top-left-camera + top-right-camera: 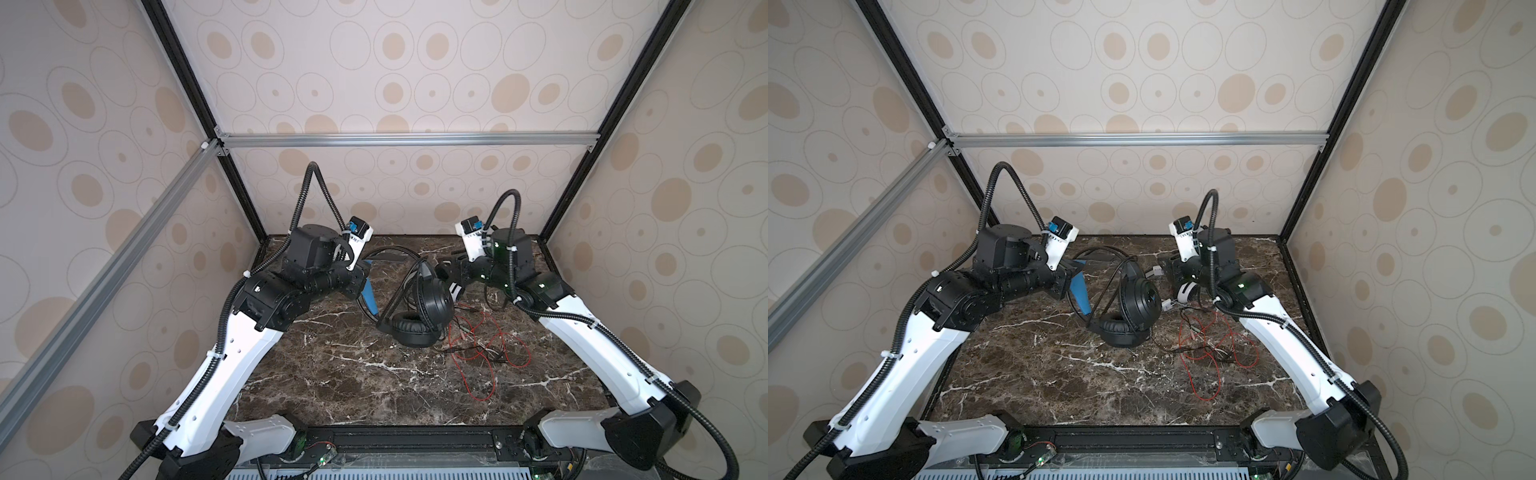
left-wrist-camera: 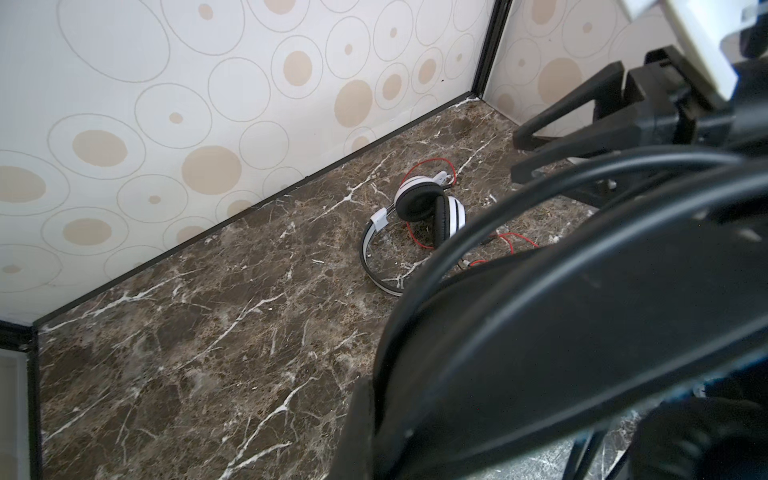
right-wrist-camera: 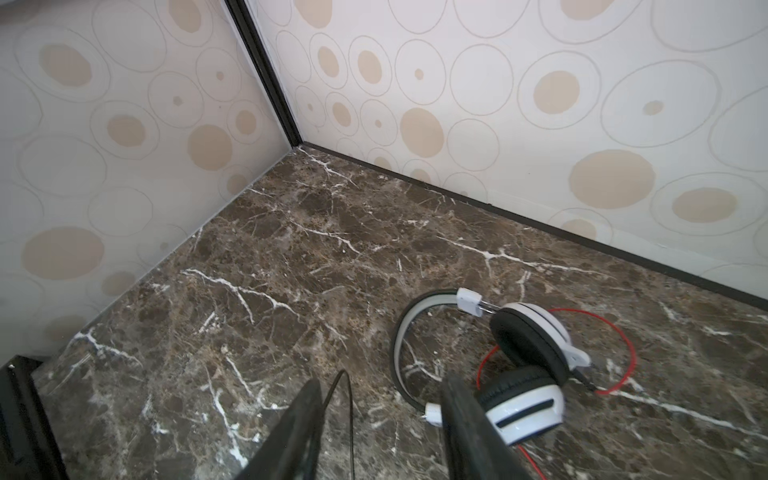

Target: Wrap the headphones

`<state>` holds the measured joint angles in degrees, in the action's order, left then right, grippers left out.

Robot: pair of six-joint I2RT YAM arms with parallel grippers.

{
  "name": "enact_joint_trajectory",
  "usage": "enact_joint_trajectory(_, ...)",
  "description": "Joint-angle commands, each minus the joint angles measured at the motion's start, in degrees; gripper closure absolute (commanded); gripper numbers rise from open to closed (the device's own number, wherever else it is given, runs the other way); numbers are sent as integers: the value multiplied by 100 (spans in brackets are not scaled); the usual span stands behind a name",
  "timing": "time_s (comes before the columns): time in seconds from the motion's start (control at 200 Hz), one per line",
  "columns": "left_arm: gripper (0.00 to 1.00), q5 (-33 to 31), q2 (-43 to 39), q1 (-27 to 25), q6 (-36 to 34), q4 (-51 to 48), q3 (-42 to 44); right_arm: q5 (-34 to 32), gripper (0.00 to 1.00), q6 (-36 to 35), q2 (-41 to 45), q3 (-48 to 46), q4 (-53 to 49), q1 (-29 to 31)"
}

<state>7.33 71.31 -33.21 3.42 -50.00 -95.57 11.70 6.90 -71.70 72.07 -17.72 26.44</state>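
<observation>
The black headphones [image 1: 432, 309] [image 1: 1140, 305] are held up over mid-table, their ear cups clear of the marble. My left gripper [image 1: 365, 275] [image 1: 1074, 275] is shut on their blue-lined headband [image 1: 370, 297], which fills the left wrist view as a dark band [image 2: 582, 316]. Their black frame tubes arch over the band. My right gripper [image 1: 449, 271] [image 3: 382, 424] stands open just right of them. A thin strand of black cord [image 3: 350, 411] hangs loose between its fingers [image 3: 469, 432]. The white headphones [image 3: 523, 365] [image 2: 419, 208] [image 1: 1185, 291] lie beside and below that gripper.
The red cord [image 1: 478, 345] [image 1: 1208, 349] of the white headphones sprawls in loose loops over the marble table [image 1: 353, 386] to the right of centre. Patterned walls close in the back and both sides. The arm bases sit along the front edge.
</observation>
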Motion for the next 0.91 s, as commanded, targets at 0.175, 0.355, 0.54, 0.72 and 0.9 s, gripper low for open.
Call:
enact_joint_trajectory(0.175, 100, 408, 377, 5, 538, 231, -1303, 1158, 43, 363, 675, -1150, 915, -42)
enact_joint_trajectory(0.355, 100, 488, 541, -1, 673, 297, -1552, 1541, 28, 499, 788, -1632, 1531, -48)
enact_joint_trajectory(0.54, 100, 523, 542, 5, 844, 532, -1530, 1914, 24, 365, 390, -1644, 2119, -43)
enact_joint_trajectory(0.72, 100, 482, 669, -5, 886, 534, -1762, 2395, 24, -28, -126, -1467, 2334, -45)
enact_joint_trajectory(0.9, 100, 470, 735, -1, 960, 574, -1920, 2319, 23, -318, -140, -1656, 2407, -43)
